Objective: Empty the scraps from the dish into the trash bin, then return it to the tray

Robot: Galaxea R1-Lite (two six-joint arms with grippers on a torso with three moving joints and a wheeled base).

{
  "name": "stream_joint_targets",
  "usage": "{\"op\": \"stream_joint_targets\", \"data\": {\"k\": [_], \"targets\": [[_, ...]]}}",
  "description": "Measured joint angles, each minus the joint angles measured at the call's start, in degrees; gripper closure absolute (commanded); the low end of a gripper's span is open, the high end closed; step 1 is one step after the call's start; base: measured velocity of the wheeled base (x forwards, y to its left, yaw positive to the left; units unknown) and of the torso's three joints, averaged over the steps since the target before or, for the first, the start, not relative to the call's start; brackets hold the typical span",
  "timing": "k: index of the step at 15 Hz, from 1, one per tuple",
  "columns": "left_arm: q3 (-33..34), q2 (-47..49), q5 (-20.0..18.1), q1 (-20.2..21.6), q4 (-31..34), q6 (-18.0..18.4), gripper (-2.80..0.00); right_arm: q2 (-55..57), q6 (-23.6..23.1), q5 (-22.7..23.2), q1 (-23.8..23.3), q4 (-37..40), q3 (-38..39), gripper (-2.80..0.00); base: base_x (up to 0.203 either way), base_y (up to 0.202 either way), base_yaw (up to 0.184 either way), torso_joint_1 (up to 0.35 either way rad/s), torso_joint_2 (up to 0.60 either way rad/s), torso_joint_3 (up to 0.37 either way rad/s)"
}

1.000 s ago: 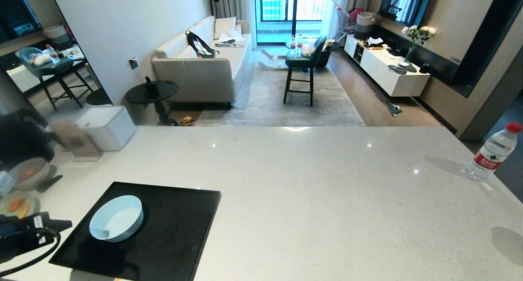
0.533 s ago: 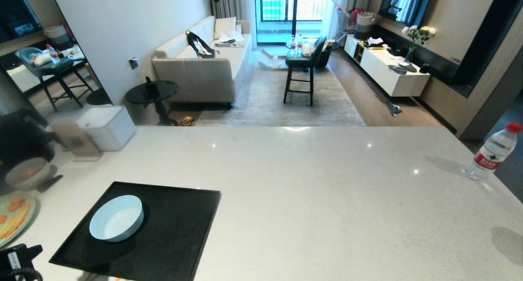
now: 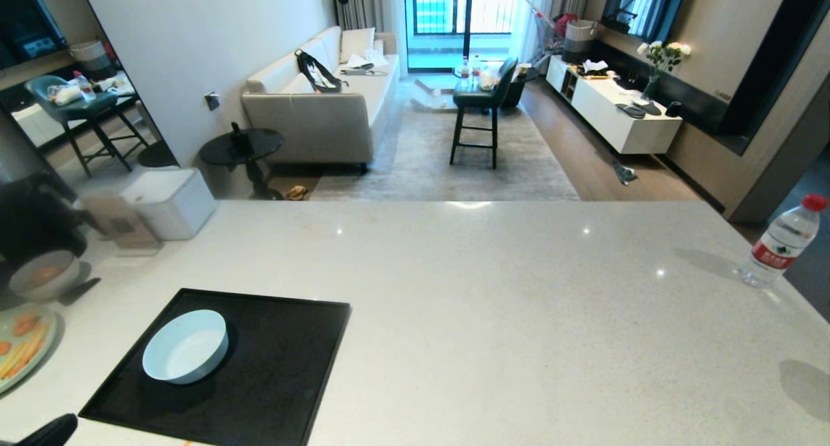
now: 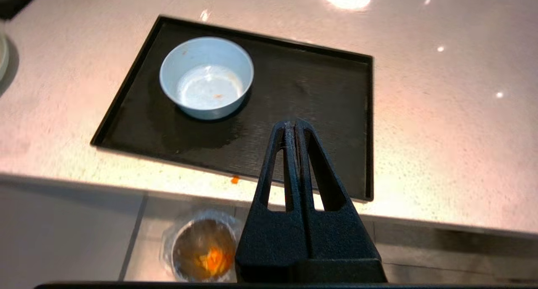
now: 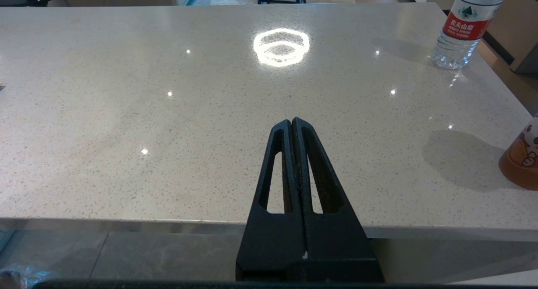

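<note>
Pressed together and holding nothing, my left end effector point(image 4: 294, 127) hangs off the near edge of the table point(image 3: 493, 316), above the tray's point(image 4: 319, 95) front rim, so I judge the dish is released. Below it on the floor, the trash bin point(image 4: 204, 249) shows orange scraps point(image 4: 214, 259) inside its clear liner. Further along, the dish point(image 3: 185, 346) sits upright in the tray's left half: pale blue, glossy, emptied except for a few orange smears. Over on the right, my other end effector point(image 5: 291, 123) is likewise closed and empty, parked off the table's near edge.
</note>
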Motion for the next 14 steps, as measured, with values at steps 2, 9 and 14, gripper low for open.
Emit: {"op": "stream_joint_targets", "data": {"k": [2, 9, 14], "targets": [[3.1, -6.4, 2.3, -4.4, -0.5, 1.2, 0.0, 0.0, 0.0, 0.0, 0.0, 0.0, 0.0, 0.0, 0.0, 0.0, 0.0, 0.0, 0.0, 0.0], [7.9, -22.3, 5.8, -7.1, 5.9, 7.2, 0.0, 0.0, 0.0, 0.0, 0.0, 0.0, 0.0, 0.0, 0.0, 0.0, 0.0, 0.0, 0.0, 0.0], [7.8, -28.4, 5.8, -7.2, 6.2, 8.9, 0.0, 0.0, 0.0, 0.0, 0.0, 0.0, 0.0, 0.0, 0.0, 0.0, 0.0, 0.0, 0.0, 0.0]]}}
